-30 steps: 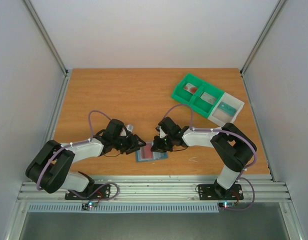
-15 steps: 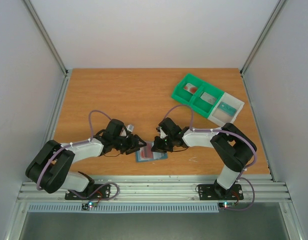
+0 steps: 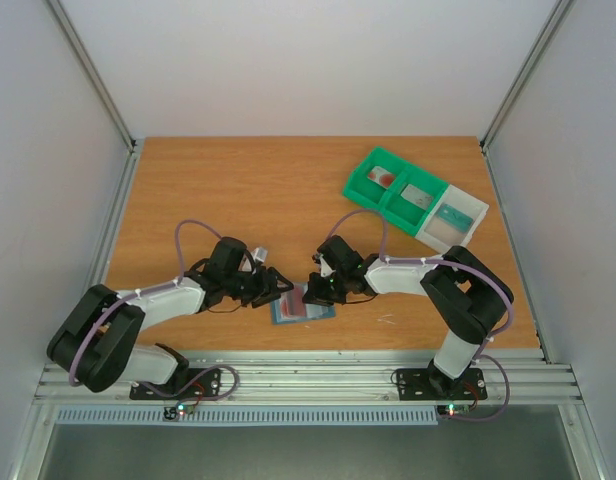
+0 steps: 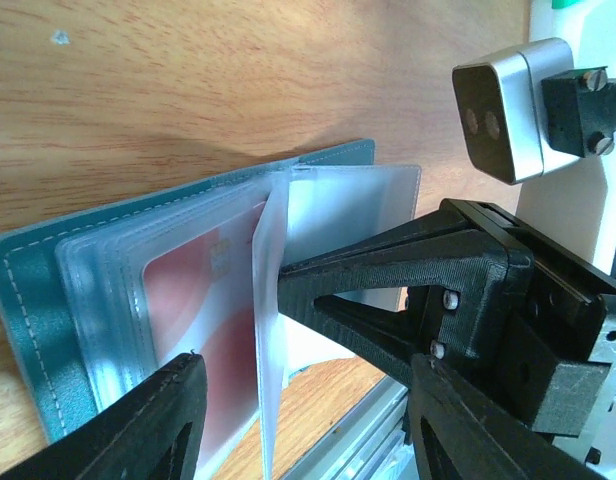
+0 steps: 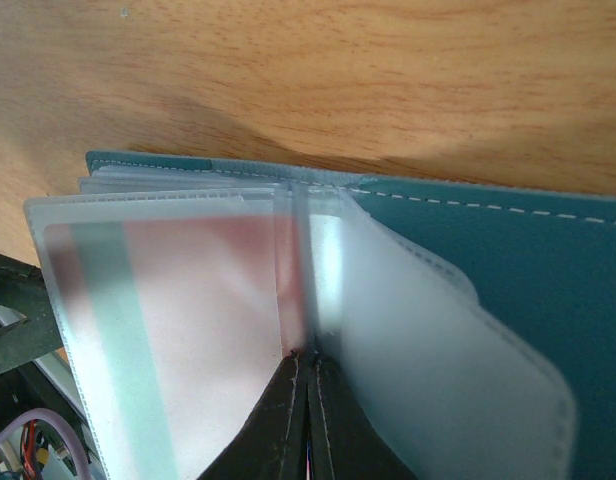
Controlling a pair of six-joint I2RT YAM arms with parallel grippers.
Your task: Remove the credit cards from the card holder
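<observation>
The slate-blue card holder (image 3: 301, 307) lies open on the table near the front edge, between both grippers. Its clear plastic sleeves fan out over the cover (image 4: 28, 290). A reddish-pink credit card (image 4: 188, 300) with a teal stripe (image 5: 118, 340) sits inside one sleeve. My right gripper (image 5: 310, 365) is shut on the edge of a clear sleeve (image 4: 271, 300) and holds it upright. My left gripper (image 4: 303, 420) is open, its jaws spread either side of that upright sleeve and above the pink card, gripping nothing. In the top view the left gripper (image 3: 279, 290) and the right gripper (image 3: 311, 293) almost meet.
Two green bins (image 3: 388, 188) and a white bin (image 3: 453, 222) stand at the back right, each holding a card. The table's front edge and metal rail (image 3: 308, 375) run just in front of the card holder. Bare wood (image 3: 238, 190) lies beyond.
The left arm has shifted slightly, its open jaws staying at the card holder's left side. The right gripper keeps its hold on the sleeve.
</observation>
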